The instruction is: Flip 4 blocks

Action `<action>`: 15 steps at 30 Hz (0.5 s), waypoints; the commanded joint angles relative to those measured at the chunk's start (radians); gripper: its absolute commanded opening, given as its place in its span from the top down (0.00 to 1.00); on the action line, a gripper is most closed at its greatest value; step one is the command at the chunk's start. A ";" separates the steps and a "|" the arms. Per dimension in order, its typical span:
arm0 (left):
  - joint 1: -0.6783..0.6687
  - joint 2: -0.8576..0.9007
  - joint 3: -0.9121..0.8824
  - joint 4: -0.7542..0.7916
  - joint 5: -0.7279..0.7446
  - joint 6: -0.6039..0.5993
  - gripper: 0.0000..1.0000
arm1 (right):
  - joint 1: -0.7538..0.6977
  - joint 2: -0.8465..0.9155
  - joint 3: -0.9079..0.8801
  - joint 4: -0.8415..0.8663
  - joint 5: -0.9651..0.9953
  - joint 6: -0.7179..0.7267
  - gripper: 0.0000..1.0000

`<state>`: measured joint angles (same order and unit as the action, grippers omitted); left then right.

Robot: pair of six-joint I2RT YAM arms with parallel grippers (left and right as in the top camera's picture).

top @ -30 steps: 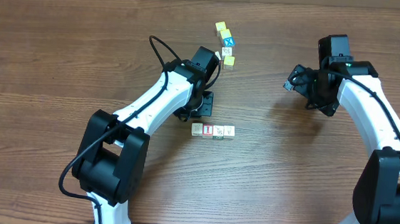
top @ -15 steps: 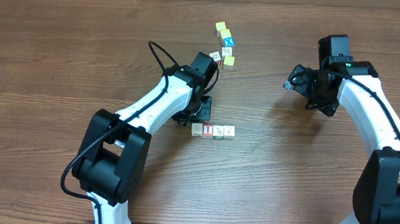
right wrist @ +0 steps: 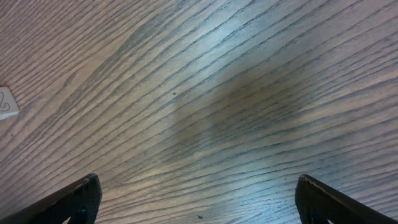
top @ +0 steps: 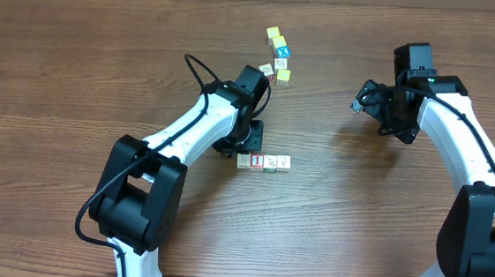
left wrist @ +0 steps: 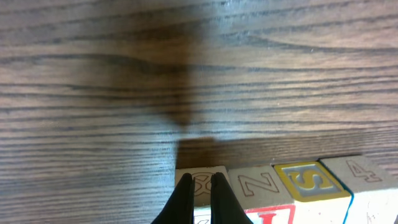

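Note:
Four blocks sit in a tight row at mid-table: the leftmost block [top: 243, 160], a red-framed one [top: 256, 160] and two more [top: 277, 162]. In the left wrist view their far faces show a crossed circle [left wrist: 202, 177], a Z [left wrist: 258, 183], a yellow-and-blue S [left wrist: 308, 180] and a 4 [left wrist: 360, 171]. My left gripper [top: 245, 149] [left wrist: 201, 186] is shut with nothing between its fingers. Its tips are right at the far side of the leftmost block. Whether they touch it I cannot tell. My right gripper [top: 362, 101] [right wrist: 199, 199] hangs open over bare wood, far from the row.
A loose cluster of small cubes [top: 279, 54], some yellow-topped, lies at the back centre, just beyond the left arm's wrist. One pale cube's corner [right wrist: 6, 102] shows at the left edge of the right wrist view. The table [top: 76, 72] is brown wood grain.
My left gripper has shifted a little nearer to the row, ending at the leftmost block. The right arm and the blocks have not moved.

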<state>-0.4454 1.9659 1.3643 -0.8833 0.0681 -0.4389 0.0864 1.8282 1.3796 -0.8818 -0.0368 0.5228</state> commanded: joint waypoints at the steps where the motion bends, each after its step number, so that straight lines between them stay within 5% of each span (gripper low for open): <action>1: -0.001 0.003 -0.007 -0.006 0.011 -0.010 0.96 | -0.002 -0.003 0.011 0.005 0.010 -0.004 0.00; 15: 0.029 0.003 0.032 0.019 0.003 -0.011 0.96 | -0.002 -0.003 0.011 0.005 0.010 -0.004 0.00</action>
<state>-0.4381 1.9659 1.3643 -0.8658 0.0711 -0.4389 0.0868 1.8282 1.3796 -0.8825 -0.0364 0.5232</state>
